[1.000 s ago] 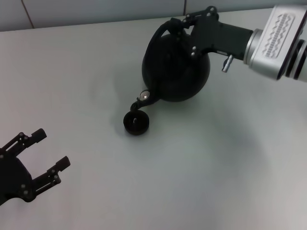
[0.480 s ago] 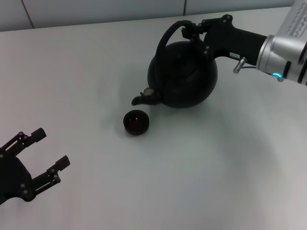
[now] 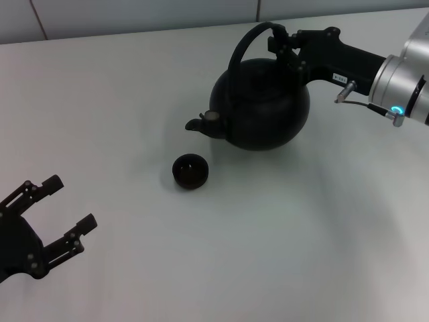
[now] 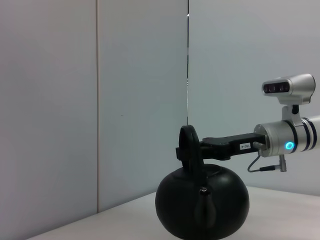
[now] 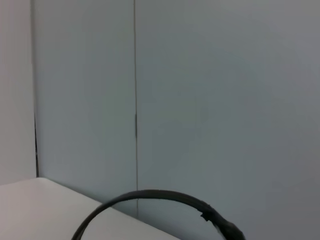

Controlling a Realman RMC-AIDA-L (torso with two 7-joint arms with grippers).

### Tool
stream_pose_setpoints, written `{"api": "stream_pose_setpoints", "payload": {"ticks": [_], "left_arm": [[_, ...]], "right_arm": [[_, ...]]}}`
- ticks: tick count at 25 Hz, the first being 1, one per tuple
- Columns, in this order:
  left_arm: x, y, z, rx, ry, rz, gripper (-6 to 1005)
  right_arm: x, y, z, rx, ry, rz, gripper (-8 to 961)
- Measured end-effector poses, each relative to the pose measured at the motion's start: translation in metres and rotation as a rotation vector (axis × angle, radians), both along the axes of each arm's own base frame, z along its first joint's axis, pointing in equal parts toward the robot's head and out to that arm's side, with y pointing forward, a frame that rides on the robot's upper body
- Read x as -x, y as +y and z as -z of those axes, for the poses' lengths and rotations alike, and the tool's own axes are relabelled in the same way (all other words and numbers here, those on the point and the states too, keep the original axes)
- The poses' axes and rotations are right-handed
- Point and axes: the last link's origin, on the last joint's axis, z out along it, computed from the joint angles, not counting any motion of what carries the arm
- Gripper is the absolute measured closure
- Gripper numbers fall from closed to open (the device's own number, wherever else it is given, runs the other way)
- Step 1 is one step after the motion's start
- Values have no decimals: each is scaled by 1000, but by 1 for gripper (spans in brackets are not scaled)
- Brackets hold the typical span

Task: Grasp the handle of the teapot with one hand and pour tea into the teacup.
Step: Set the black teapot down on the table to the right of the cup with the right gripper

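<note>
white table (image 3: 120, 87), teapot (image 3: 265, 107) upright, teacup (image 3: 190, 170) near it

You are looking at a bare test room, more lab than home or kitchen. The plain white table (image 3: 134, 100) carries only a teapot (image 3: 261, 111) and a teacup (image 3: 190, 170), and behind it stands a blank grey panelled wall (image 4: 140, 90) with straight vertical seams. A robot arm (image 4: 280, 142) with a lit blue ring reaches over the table.
</note>
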Motion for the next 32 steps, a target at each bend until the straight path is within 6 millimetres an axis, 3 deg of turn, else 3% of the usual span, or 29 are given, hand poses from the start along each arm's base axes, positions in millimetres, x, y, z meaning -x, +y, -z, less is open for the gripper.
{"api": "stream_pose_setpoints", "payload": {"ticks": [6, 10, 15, 22, 32], "left_arm": [[0, 0, 0, 0, 0, 1, 189], [0, -1, -1, 1, -3, 4, 189], [-1, -1, -1, 4, -2, 11, 189], [-2, 1, -1, 11, -4, 15, 189], [-3, 2, -1, 14, -5, 17, 189]], "right_arm": [[-11, -6, -12, -65, 52, 36, 868], [-40, -22, -32, -184, 108, 123, 868], [-61, -40, -46, -258, 134, 173, 868], [-68, -51, -46, -270, 132, 182, 868], [-81, -72, -23, -312, 91, 209, 868]]}}
